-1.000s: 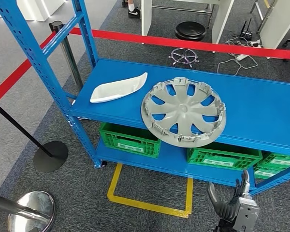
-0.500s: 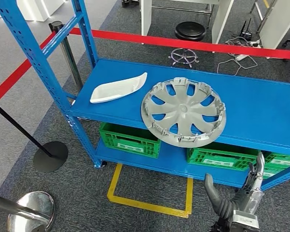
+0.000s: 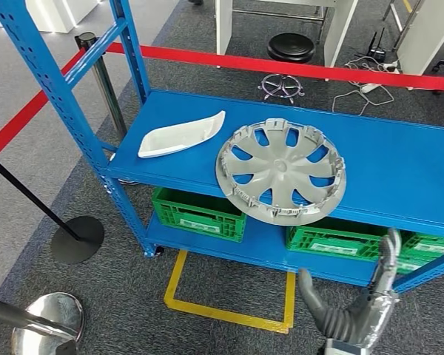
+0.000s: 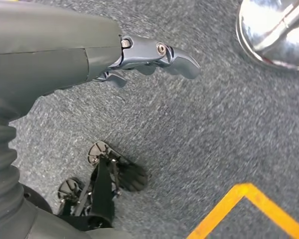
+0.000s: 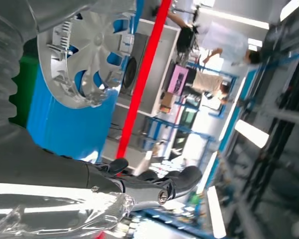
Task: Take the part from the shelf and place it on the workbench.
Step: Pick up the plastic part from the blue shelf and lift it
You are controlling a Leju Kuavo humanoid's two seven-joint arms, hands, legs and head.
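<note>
Now, your right hand is hanging low in front of the shelf, fingers loosely curled and holding nothing. The left hand is pointing at the carpet, also empty. The wheel cover is lying flat and jutting past the shelf's front edge, so a reach from below is risking to knock it off. The white trim piece is lying farther left; which part you want, I cannot tell.
</note>
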